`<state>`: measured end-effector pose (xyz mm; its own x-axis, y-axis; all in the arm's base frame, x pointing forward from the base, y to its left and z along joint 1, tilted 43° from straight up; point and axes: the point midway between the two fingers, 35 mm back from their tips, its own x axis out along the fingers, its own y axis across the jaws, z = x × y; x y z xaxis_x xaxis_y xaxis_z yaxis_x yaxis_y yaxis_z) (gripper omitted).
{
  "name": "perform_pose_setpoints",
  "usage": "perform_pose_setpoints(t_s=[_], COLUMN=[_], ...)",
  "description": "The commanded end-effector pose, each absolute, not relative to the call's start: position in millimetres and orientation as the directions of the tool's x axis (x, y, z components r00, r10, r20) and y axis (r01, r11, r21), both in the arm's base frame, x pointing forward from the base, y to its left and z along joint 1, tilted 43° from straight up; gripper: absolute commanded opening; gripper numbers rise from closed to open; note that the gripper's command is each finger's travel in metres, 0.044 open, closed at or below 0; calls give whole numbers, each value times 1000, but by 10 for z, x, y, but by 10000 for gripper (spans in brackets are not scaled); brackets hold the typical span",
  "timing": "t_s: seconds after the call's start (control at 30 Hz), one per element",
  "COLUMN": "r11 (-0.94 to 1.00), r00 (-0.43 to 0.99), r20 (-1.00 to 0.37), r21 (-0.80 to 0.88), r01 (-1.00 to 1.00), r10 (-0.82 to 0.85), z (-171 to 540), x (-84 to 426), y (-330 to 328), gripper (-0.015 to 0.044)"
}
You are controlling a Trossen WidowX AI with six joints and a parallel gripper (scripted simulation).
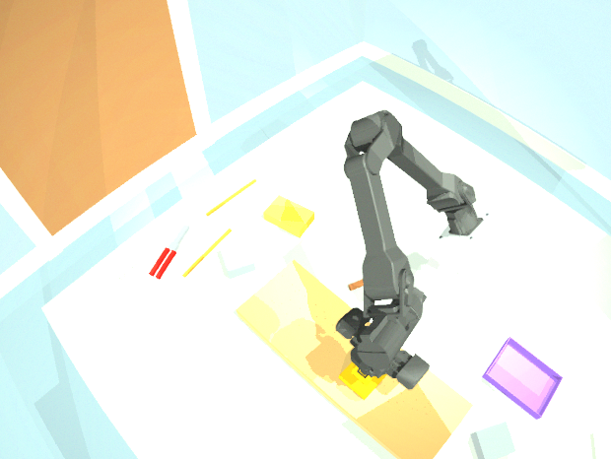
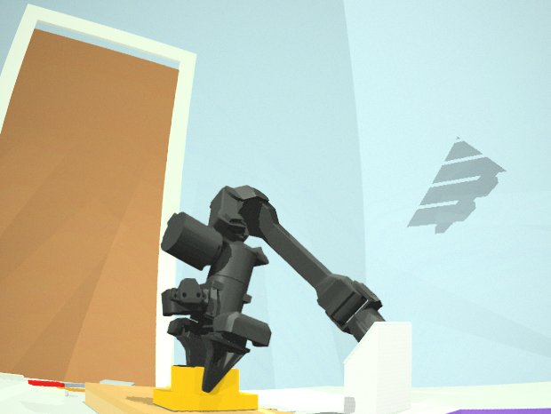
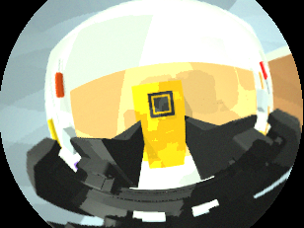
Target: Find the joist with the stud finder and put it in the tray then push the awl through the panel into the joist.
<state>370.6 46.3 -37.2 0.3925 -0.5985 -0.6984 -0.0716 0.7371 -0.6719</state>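
Observation:
The yellow stud finder sits on the tan floor panel, toward the panel's right part in the top view. Its dark square display shows a yellow square outline. My gripper is shut on the stud finder's raised part, one finger on each side. The awl's orange handle lies behind the panel; my arm hides the rest in the top view. The purple tray is right of the panel, its inside empty. The joist is hidden.
A yellow block lies behind the panel. Two thin yellow sticks and a red-handled tool lie to the left. A pale block stands near the tray.

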Motion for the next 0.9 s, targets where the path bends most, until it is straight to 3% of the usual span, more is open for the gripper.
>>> perform_pose_setpoints(t_s=[0.0,0.87], r11=[734,733], r00=[393,393], r20=[-695,-693], r21=[-675,-677], r01=[-68,-68], r10=[-603,-604], z=[-308,2], x=[3719,3752], y=[383,44], gripper=[0,0])
